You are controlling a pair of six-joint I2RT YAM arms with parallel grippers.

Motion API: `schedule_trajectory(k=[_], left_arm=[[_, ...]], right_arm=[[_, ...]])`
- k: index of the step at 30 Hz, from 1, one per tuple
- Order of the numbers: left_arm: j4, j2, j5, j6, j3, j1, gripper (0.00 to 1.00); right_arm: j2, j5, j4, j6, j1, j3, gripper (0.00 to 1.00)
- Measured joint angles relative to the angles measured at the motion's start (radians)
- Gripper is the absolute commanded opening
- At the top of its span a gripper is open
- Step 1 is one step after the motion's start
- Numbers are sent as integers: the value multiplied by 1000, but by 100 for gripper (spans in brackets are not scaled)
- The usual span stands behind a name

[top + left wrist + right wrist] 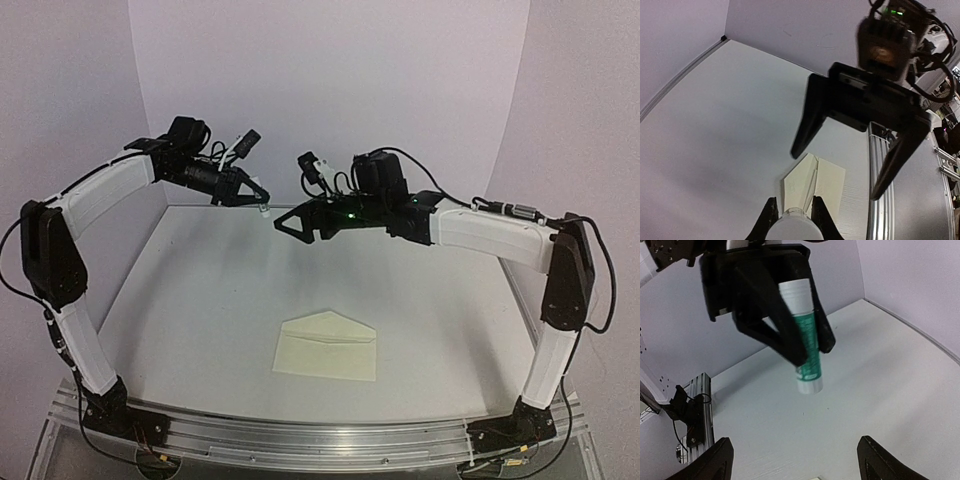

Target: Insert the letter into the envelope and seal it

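The cream envelope (327,347) lies flat on the white table near its front edge, with its triangular flap open and pointing away from the arm bases. It also shows in the left wrist view, as the envelope (815,182) below the jaws. The letter is out of view. My left gripper (258,199) hangs high over the back of the table, shut on a white and green glue stick (805,340) that points downward. My right gripper (288,226) hovers just to its right at the same height, facing it, open with nothing between its fingers (722,455).
The white table (200,290) is walled by pale lilac panels at the back and both sides. An aluminium rail (300,435) carrying both arm bases runs along the near edge.
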Motion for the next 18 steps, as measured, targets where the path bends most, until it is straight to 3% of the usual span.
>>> schedule_trajectory(k=[6,14,18], left_arm=[[-12,-121,15,-72,-22,-83,0],[8,-143,17,-138,-73,-113,0],[20,-143,17,-155,-78,-114,0]], right_arm=[[22,-30,166,15,19,-3,80],[35,-65,259,17,44,-17,42],[44,-94,284,21,44,-17,38]])
